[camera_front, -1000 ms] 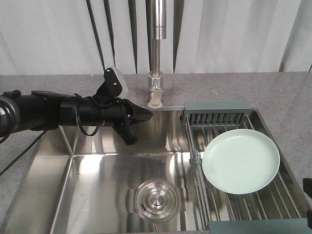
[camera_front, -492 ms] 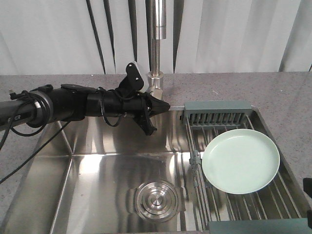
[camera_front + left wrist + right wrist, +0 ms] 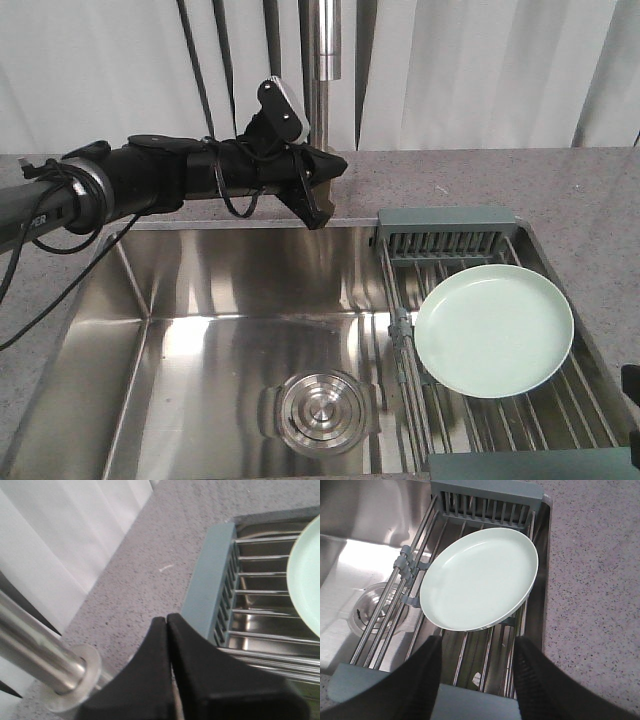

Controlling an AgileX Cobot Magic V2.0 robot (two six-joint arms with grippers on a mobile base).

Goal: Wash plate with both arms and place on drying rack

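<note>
From the front we see only a dark sliver of the right arm (image 3: 630,385) at the picture's edge; its pincer lies outside that view. In the right wrist picture the right pincer (image 3: 475,675) shows only as two blurred dark fingers (image 3: 422,680) cut off at the bottom, and the rack (image 3: 470,505) beyond them loses only part of its near end piece to the same edge. In the left wrist view the plate (image 3: 307,580), right of the left pincer (image 3: 167,625), is cropped to a pale arc, and the tap (image 3: 35,645) to its left runs off the frame, blurred.
</note>
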